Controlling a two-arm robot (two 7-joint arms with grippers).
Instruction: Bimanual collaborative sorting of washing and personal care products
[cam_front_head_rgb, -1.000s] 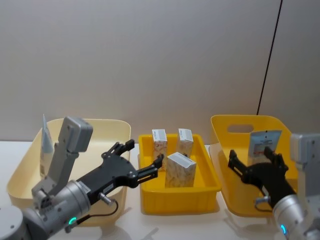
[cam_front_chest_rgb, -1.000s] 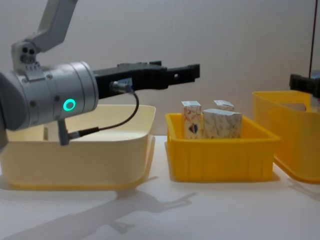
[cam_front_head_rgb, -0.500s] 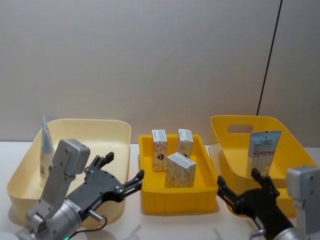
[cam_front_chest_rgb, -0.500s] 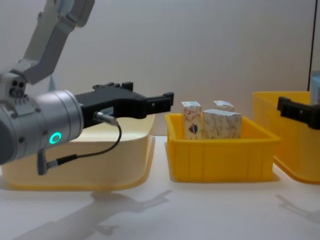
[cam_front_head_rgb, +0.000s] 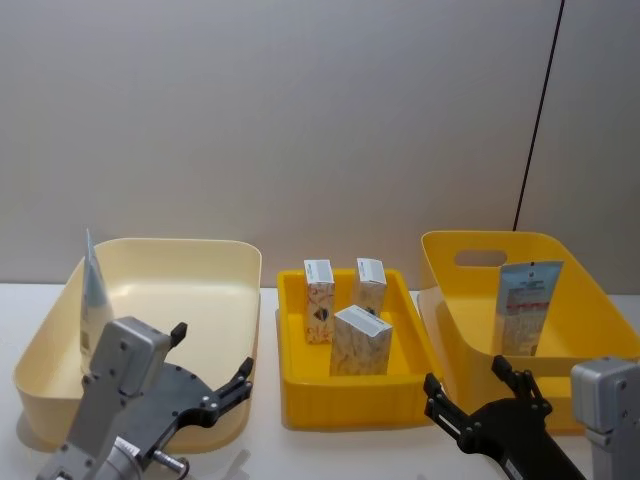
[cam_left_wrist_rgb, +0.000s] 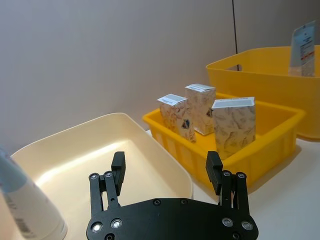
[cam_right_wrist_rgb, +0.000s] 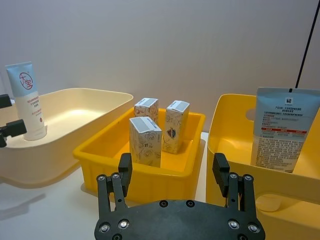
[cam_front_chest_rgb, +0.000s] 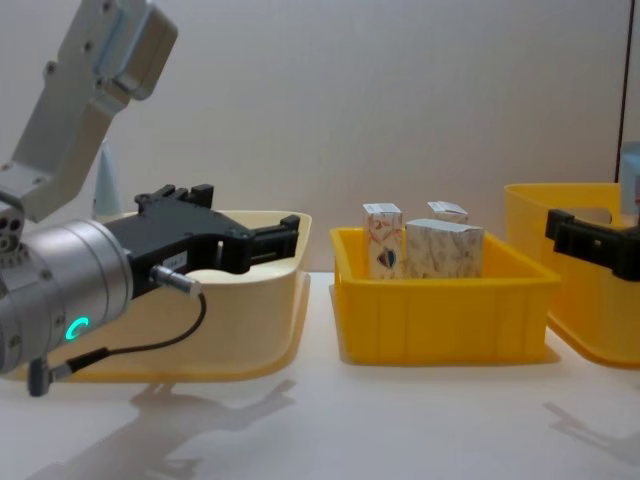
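Both claws are being held wide open with nothing gripped. The left claw (cam_front_head_rgb: 212, 350) is being hovered low over the near right corner of the cream bin (cam_front_head_rgb: 170, 243). The cone-shaped tube (cam_front_head_rgb: 93, 300) is being propped upright against that bin's far left wall, well apart from the fingers. The right claw (cam_front_head_rgb: 466, 378) is being held low above the table (cam_front_head_rgb: 340, 450), just in front of the near left corner of the big yellow bin (cam_front_head_rgb: 445, 290). The flat blue tube (cam_front_head_rgb: 528, 305) is being leaned upright inside that bin, behind the claw and off to its right. Three marbled cartons (cam_front_head_rgb: 361, 340) are being kept standing in the small yellow bin (cam_front_head_rgb: 355, 395), between the two claws and a bit further back, touched by neither.
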